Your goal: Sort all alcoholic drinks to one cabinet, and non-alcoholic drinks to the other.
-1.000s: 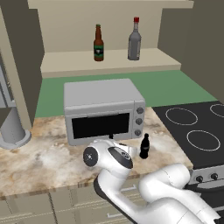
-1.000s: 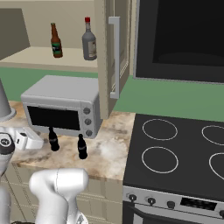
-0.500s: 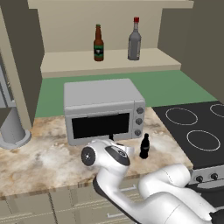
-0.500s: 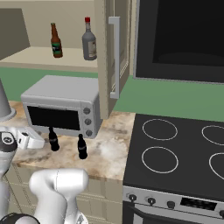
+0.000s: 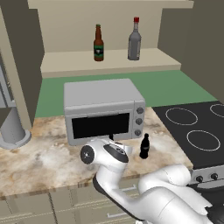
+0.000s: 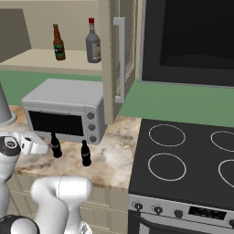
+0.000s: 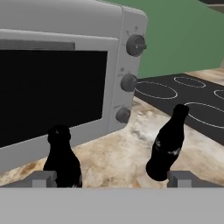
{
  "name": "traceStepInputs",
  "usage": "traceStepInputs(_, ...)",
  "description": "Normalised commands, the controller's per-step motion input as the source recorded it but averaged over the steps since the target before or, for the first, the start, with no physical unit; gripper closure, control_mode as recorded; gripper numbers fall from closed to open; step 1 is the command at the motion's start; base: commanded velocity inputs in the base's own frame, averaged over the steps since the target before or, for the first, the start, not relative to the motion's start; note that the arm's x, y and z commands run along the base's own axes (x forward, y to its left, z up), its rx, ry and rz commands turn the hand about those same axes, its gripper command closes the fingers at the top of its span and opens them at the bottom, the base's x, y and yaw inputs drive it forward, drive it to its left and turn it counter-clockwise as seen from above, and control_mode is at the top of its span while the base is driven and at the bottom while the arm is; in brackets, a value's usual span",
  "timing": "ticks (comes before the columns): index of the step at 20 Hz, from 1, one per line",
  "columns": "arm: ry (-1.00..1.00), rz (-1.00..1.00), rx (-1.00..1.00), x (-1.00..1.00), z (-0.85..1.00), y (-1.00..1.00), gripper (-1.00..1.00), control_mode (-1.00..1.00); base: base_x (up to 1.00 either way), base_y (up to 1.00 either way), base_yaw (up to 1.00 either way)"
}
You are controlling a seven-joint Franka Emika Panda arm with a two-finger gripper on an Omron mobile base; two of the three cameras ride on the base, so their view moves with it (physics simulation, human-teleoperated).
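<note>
On the open cabinet shelf [image 5: 70, 65] stand the alcoholic drinks: a brown beer bottle [image 5: 99, 43] [image 6: 58, 42] and a grey bottle with a red cap [image 5: 134, 40] [image 6: 93, 42]. The non-alcoholic drinks are two black cola bottles on the marble counter in front of the toaster oven [image 5: 103, 109]. One cola bottle [image 6: 55, 145] [image 7: 63, 162] stands close in front of my open gripper [image 7: 112, 178] [image 6: 45, 147], just inside its left fingertip [image 7: 43, 178]. The other cola bottle [image 6: 85, 153] [image 7: 168, 144] [image 5: 145, 146] stands farther off to the right. Nothing is held.
The toaster oven [image 6: 64, 109] [image 7: 65, 70] backs the bottles closely. A black stovetop [image 5: 197, 127] [image 6: 183, 160] lies to the right. A cabinet door [image 6: 119, 59] hangs open beside the shelf. A grey cylinder [image 5: 13, 131] stands at the counter's left.
My hand has crept slightly toward the nearer cola bottle. The jaws stay open and the bottles have not moved.
</note>
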Motion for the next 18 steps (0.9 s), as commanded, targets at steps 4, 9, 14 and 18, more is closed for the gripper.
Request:
traceStepInputs(4,0.0,0.0,0.0,0.11,-0.11,0.01,-1.0,-1.0,0.0,0.0,0.0)
traceStepInputs(9,0.0,0.0,0.0,0.13,-0.11,0.01,-1.0,-1.0,0.0,0.0,0.0)
traceStepInputs(14,0.0,0.0,0.0,0.16,-0.09,0.01,-1.0,-1.0,0.0,0.0,0.0)
traceStepInputs(18,0.0,0.0,0.0,0.11,-0.1,0.05,-1.0,-1.0,0.0,0.0,0.0)
